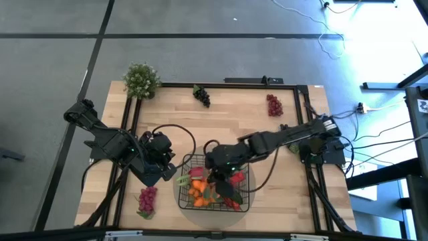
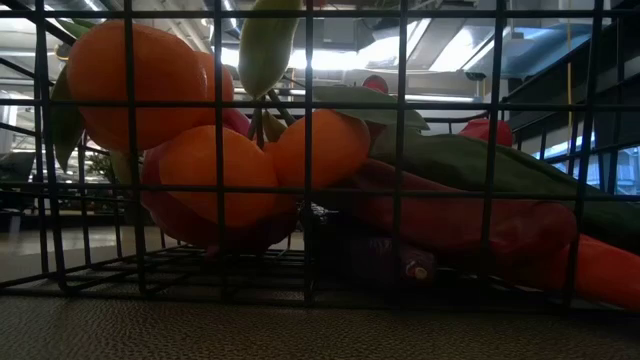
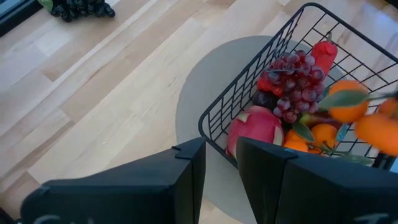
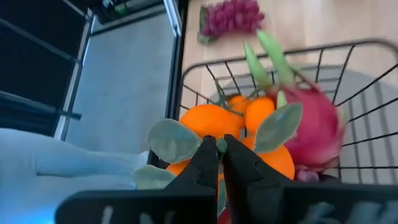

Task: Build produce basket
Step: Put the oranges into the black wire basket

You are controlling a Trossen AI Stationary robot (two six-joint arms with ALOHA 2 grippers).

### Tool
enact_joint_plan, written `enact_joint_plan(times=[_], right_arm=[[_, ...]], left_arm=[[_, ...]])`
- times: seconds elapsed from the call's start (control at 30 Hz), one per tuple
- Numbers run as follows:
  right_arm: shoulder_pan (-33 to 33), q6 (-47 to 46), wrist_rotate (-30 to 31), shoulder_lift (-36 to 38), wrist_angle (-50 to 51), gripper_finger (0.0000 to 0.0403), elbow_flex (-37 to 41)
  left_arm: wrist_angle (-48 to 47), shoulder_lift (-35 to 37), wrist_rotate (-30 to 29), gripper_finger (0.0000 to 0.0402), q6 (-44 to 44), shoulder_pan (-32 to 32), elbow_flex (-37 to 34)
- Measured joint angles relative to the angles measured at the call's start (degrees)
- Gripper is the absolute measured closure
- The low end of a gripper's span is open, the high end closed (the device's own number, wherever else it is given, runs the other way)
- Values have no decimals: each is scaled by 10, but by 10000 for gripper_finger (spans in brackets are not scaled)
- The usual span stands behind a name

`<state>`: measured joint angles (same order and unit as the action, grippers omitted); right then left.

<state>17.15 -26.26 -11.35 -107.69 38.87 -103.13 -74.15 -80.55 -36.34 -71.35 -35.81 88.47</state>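
Showing one moment of the produce-basket build, seen from above and from both wrists.
Basket (image 1: 215, 204): sitting on a grey round mat (image 1: 190, 213) at the table's near middle, holding oranges (image 4: 217, 127), red grapes (image 3: 292, 84) and a pink fruit (image 3: 255, 127).
Right gripper (image 4: 219, 163): held above the basket, fingers clenched on the leafy stem of the oranges.
Left gripper (image 3: 221, 174): hovering just left of the basket, fingers partly apart, grasping nothing.
Loose produce: a pink bunch (image 1: 147, 199) lying near left; a dark bunch (image 1: 202, 96) and a red bunch (image 1: 274, 104) lying far.

Potted plant (image 1: 141, 80) at table's (image 1: 234, 127) far left corner; grey mat (image 3: 205, 106).
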Motion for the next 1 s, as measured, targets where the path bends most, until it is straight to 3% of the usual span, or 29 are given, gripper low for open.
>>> enact_joint_plan(times=[0.4, 1.0], right_arm=[[0, 9, -39, -78, -13, 403, 0], [0, 10, -50, -83, -14, 397, 0]], left_arm=[[0, 0, 0, 324, 0, 0, 0], [0, 0, 11, 324, 0, 0, 0]])
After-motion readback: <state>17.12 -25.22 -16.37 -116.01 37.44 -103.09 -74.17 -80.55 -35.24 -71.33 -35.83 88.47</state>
